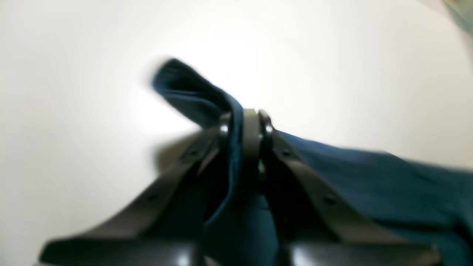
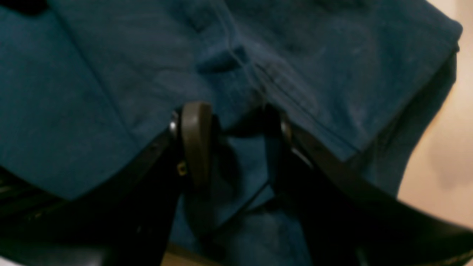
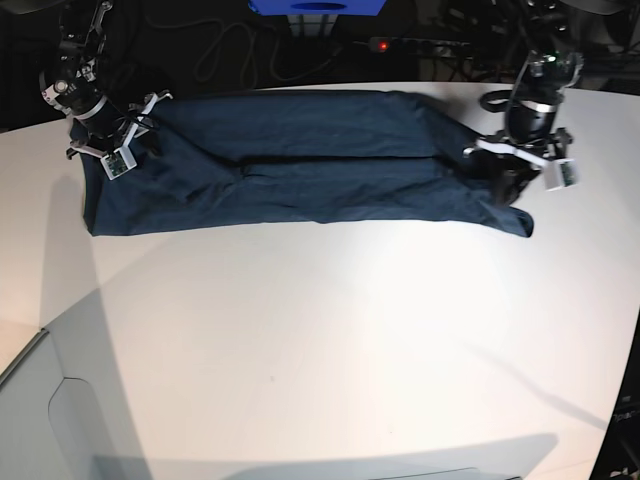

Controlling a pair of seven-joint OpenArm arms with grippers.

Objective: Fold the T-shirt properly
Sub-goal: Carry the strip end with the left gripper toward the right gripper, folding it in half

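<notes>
Left pincer pinches soft navy T-shirt (image 3: 300,160), prob. cotton, lying elongated.

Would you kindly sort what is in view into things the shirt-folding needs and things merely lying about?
Needed: T-shirt; left gripper, shut on it; right gripper, around a fold; table.
Lying about: cables; blue box.

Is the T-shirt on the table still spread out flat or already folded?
Partly folded: the T-shirt lies as a long narrow band across the table, with layers overlapping along its middle.
</notes>
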